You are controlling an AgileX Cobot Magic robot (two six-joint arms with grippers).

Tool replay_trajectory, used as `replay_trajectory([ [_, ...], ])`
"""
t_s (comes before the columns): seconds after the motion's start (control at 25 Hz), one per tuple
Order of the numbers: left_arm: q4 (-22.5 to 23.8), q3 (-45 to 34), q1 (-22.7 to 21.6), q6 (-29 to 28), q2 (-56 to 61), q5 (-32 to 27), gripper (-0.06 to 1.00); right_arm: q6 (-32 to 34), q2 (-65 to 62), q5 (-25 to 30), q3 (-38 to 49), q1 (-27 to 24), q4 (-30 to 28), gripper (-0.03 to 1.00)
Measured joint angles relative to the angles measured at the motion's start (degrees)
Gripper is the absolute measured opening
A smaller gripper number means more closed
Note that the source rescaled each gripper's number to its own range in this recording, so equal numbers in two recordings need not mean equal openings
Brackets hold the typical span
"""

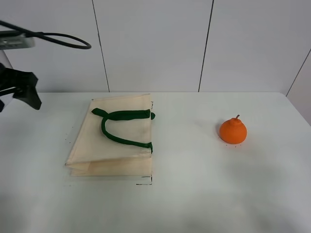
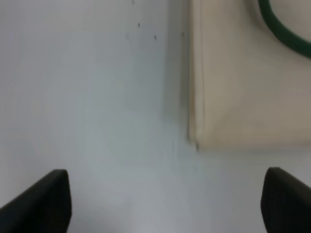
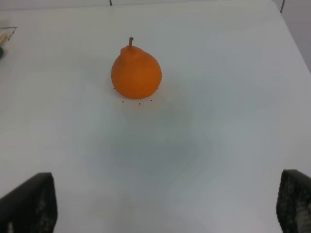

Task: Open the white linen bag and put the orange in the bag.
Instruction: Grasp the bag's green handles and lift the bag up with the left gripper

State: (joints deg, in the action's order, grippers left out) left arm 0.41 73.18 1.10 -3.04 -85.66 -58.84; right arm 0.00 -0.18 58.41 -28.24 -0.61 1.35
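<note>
1. The white linen bag (image 1: 114, 145) lies flat and closed on the worktop (image 1: 194, 199), left of middle in the high view, with its dark green handles (image 1: 121, 127) folded over its top face
2. The orange (image 1: 233, 131) stands upright, well apart to the right of the bag, with nothing touching it
3. The left pincer (image 2: 165, 208) hangs over bare worktop just beside one bag edge, spread wide and holding nothing
4. The right pincer (image 3: 163, 206) shows only in its own camera; it is also wide open and empty, facing the orange from some way off
5. I judge the step in hand to be opening the bag, which has not yet begun
6. The next move probably calls for the left pincer to drop onto a handle or the top cloth layer alone, pinch it and lift, so a mouth gapes toward the orange
</note>
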Motion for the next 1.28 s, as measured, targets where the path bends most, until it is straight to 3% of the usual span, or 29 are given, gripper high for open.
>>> replay_trajectory([
  [0.16, -0.71, 10.75, 1.23, -2.49, -14.44, 0.52, 1.0, 0.0, 0.0, 0.0, 0.0, 0.0, 0.0, 1.0],
  [0.56, -1.16, 29.86, 12.84, -11.9, -36.51, 0.63, 1.0, 0.0, 0.0, 0.0, 0.0, 0.0, 0.0, 1.0],
  [0.72, -0.06, 32.5, 15.15, -13.92, -41.49, 1.39, 1.0, 0.0, 0.0, 0.0, 0.0, 0.0, 0.0, 1.0],
  [1.28, 0.28, 32.52, 15.09, -16.45, -50.89, 3.89, 0.97, 0.0, 0.0, 0.0, 0.0, 0.0, 0.0, 1.0],
])
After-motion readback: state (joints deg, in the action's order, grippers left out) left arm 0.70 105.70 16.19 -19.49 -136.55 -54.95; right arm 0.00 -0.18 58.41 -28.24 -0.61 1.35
